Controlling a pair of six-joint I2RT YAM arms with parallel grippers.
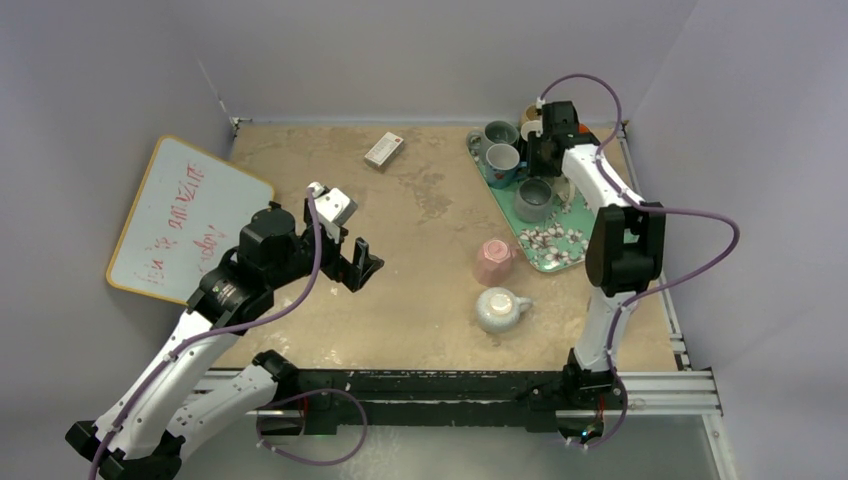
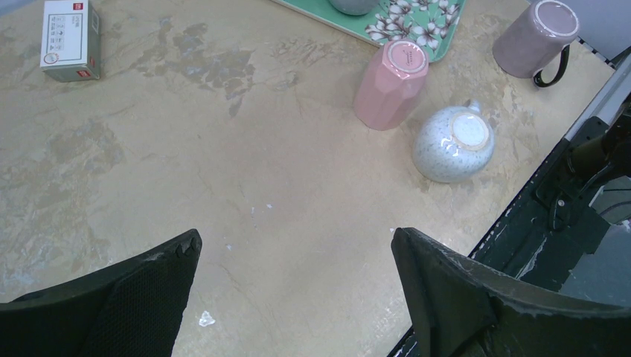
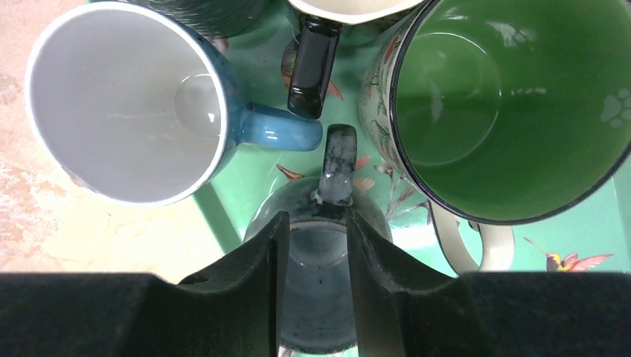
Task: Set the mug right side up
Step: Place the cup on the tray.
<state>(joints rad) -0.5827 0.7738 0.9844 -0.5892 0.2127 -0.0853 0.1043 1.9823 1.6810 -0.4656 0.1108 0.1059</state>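
Three mugs stand upside down. A pink mug and a white speckled mug are on the table. A mauve mug with a black handle shows only in the left wrist view. My left gripper is open and empty, above bare table left of these mugs. My right gripper hovers over an upright grey mug on the green tray. Its fingers are a little apart over the mug's opening and hold nothing.
On the tray around the right gripper stand a blue mug with a white inside, a green-lined mug and a mug with a black handle. A small white box lies at the back. A whiteboard leans at the left.
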